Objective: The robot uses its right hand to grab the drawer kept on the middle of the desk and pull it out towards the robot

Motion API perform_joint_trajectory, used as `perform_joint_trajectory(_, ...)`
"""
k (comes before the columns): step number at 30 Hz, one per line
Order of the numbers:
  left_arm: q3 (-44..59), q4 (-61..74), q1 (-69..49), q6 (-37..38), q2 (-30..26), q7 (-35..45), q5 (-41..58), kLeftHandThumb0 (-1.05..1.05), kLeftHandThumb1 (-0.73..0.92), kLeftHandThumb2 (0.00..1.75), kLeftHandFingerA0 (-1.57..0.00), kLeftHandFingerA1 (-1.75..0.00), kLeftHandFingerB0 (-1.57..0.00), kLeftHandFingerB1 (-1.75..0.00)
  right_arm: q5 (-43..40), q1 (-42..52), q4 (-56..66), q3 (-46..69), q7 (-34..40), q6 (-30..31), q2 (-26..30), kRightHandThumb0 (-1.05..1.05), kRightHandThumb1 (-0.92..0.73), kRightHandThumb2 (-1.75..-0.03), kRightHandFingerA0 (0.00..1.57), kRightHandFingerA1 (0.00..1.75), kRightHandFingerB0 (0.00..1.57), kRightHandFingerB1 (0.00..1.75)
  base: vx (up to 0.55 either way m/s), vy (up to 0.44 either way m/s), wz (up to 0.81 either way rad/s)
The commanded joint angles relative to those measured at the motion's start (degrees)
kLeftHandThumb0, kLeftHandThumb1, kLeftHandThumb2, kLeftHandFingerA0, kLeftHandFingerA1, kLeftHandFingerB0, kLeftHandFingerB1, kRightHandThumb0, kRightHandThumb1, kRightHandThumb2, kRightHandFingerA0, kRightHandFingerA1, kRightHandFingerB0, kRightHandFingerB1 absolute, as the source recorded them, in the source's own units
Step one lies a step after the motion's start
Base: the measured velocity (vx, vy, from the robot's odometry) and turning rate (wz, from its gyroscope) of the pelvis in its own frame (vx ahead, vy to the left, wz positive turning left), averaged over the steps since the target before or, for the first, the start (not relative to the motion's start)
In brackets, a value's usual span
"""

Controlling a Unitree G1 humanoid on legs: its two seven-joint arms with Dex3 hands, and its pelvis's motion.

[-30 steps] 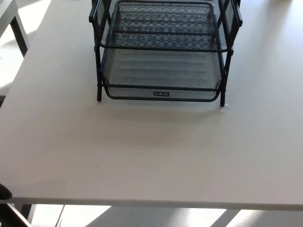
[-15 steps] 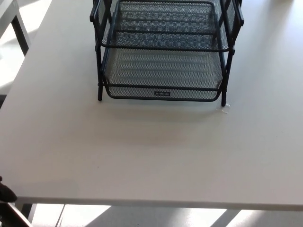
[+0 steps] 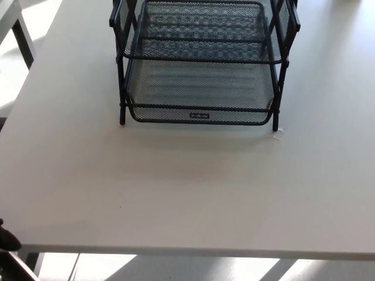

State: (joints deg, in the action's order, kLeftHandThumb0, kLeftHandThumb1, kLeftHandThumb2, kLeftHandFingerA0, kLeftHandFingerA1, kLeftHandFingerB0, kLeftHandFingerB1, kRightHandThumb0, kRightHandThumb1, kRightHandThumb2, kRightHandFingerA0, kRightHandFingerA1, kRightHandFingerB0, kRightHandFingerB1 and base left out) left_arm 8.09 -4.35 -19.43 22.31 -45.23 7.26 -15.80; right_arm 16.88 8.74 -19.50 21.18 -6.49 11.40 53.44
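Vs the earlier frames, nearly no change: the whole pic shifts a hair, so that is the camera, not the things. The dark bit at the desk's near left corner (image 3: 6,237), low at the pic's left edge, sat a touch lower 1 s ago; since 0.5 s ago it sits the same. Too little of it shows to say what it is, so can't tell any fingers or their state. Neither hand is clearly in view; nothing touches the rack.

The black mesh rack (image 3: 202,58) stands upright on the desk at the pic's top edge, about mid-width, its top cut off by the pic. The bottom drawer (image 3: 199,96) sits pushed in between the rack's front legs, its front rim w/ a small label facing the near edge. An upper tray (image 3: 202,35) sits above it. A small pale scrap (image 3: 277,135) lies on the white desk (image 3: 187,193) just beside the rack's front right leg.
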Motion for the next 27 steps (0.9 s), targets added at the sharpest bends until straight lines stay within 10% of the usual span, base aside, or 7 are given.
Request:
perform_joint_trajectory(1, 0.9, -0.1, -0.5, 2.7, -1.2, 1.1, -1.6, -0.29, 0.55, 0.57, -0.81, -0.88, -0.82, -0.56, 3.2, -4.4, 19.6, 7.6, 8.1, 4.8, -1.6, -0.82, -0.65, -0.60, 0.13, 0.84, 0.22, 0.58, 0.00, 0.000, 0.00)
perform_joint_trajectory(7, 0.9, 0.5, -0.6, 1.5, -1.1, 1.4, -1.7, -0.29, 0.55, 0.57, -0.80, -0.86, -0.82, -0.56, 6.0, -11.9, 28.6, 2.6, 6.9, 5.8, -2.2, -0.72, -0.60, -0.59, 0.12, 0.64, 0.18, 0.42, 0.00, 0.000, 0.00)
perform_joint_trajectory(8, 1.0, 0.4, -0.6, 1.8, -1.0, 1.5, -1.4, -0.29, 0.56, 0.57, -0.80, -0.87, -0.81, -0.56, 8.4, -14.6, 30.5, -1.4, 3.7, 8.9, -0.5, -0.75, -0.51, -0.85, 0.09, 0.56, 0.08, 0.47, 0.00, 0.000, 0.00)
perform_joint_trajectory(11, 1.0, -0.1, -0.5, 2.5, -0.9, 1.4, -1.1, -0.30, 0.55, 0.57, -0.81, -0.87, -0.82, -0.56, 10.6, -20.2, 29.4, -6.9, 6.3, 4.9, -2.9, -0.68, -0.59, -0.57, 0.16, 0.49, 0.17, 0.32, 0.00, 0.000, 0.00)
perform_joint_trajectory(13, 1.0, 0.6, -1.0, 1.6, -0.6, 1.3, -1.5, -0.30, 0.56, 0.57, -0.81, -0.87, -0.82, -0.56, 13.2, -24.3, 28.2, -11.1, 7.7, 2.9, -4.1, -0.73, -0.48, -0.84, 0.17, 0.55, 0.12, 0.43, 0.00, 0.000, 0.00)
perform_joint_trajectory(16, 1.0, 0.5, -1.0, 1.8, -0.5, 1.4, -1.2, -0.28, 0.54, 0.57, -0.81, -0.86, -0.83, -0.56, 15.2, -28.9, 32.2, -16.2, 4.8, 5.8, -6.5, -0.65, -0.59, -0.58, 0.17, 0.47, 0.20, 0.31, 0.00, 0.000, 0.00)
perform_joint_trajectory(27, 0.9, 0.0, -0.8, 3.0, -0.3, 0.4, -2.2, -0.29, 0.55, 0.57, -0.82, -0.87, -0.82, -0.56, 22.4, -38.1, 35.5, -30.6, 5.0, 3.1, -15.3, -0.72, -0.60, -0.58, 0.18, 0.44, 0.23, 0.32, 0.00, 0.000, 0.00)
